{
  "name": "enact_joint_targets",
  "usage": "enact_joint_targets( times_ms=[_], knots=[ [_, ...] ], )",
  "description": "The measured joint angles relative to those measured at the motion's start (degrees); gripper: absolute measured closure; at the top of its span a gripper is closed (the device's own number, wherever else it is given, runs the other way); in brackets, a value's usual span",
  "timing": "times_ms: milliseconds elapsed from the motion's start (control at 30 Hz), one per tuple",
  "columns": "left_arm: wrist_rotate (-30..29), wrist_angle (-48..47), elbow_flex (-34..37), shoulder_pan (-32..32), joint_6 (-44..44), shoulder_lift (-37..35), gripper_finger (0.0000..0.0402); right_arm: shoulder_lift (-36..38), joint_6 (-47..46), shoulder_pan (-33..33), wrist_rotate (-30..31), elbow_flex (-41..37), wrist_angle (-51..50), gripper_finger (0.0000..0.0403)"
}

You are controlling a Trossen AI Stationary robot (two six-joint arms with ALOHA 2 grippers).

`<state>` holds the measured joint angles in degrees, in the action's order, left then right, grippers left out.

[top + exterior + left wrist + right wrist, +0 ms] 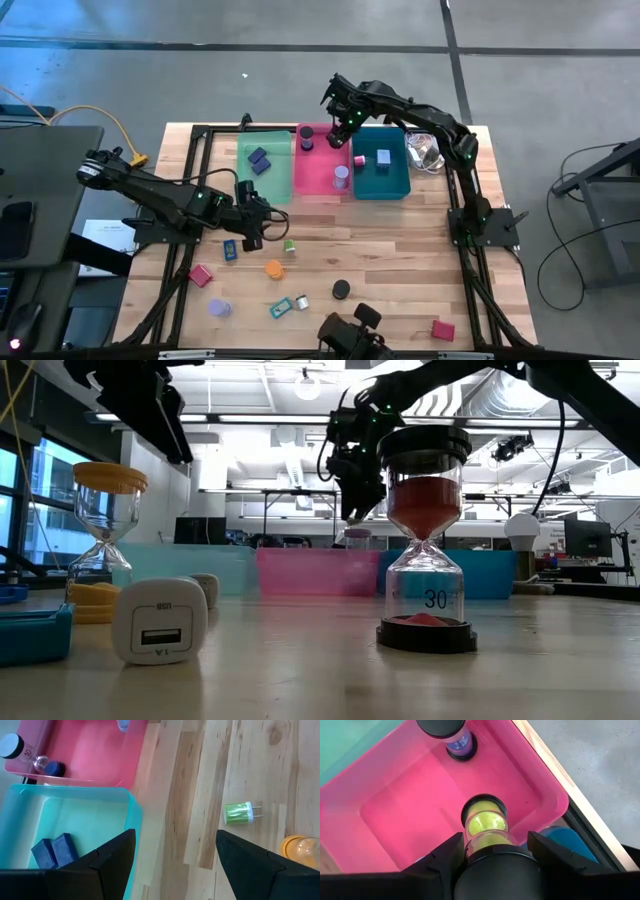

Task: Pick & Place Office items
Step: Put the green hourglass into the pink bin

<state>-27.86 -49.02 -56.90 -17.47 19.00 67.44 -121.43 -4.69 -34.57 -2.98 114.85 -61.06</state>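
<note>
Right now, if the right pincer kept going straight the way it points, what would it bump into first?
The right pincer, shut on a yellow-green sand timer, points down into the pink tray. Its floor would probably come first, though depth is unclear.

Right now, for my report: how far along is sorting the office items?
Done: blue blocks in the green tray, a purple timer in the pink tray, a pale blue block in the teal tray. In hand: the right gripper holds a yellow-green timer above the pink tray. Left: the left gripper, jaws open, hovers by the green plug; the red block and others wait on the table.
</note>
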Motion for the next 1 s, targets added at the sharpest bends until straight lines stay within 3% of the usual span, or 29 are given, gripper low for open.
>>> enact_joint_targets(
  times_ms=[800, 1000],
  knots=[
    [0.0, 0.0, 0.2, -2.9, 2.8, 0.0, 0.0132, -6.3, 0.0, 0.1, 1.5, 0.0, -2.9, 0.0212],
    [0.0, 0.0, 1.1, -4.1, 3.8, 0.0, 0.0132, -6.3, -2.7, 0.0, 1.5, 0.0, -1.9, 0.0157]
  ],
)
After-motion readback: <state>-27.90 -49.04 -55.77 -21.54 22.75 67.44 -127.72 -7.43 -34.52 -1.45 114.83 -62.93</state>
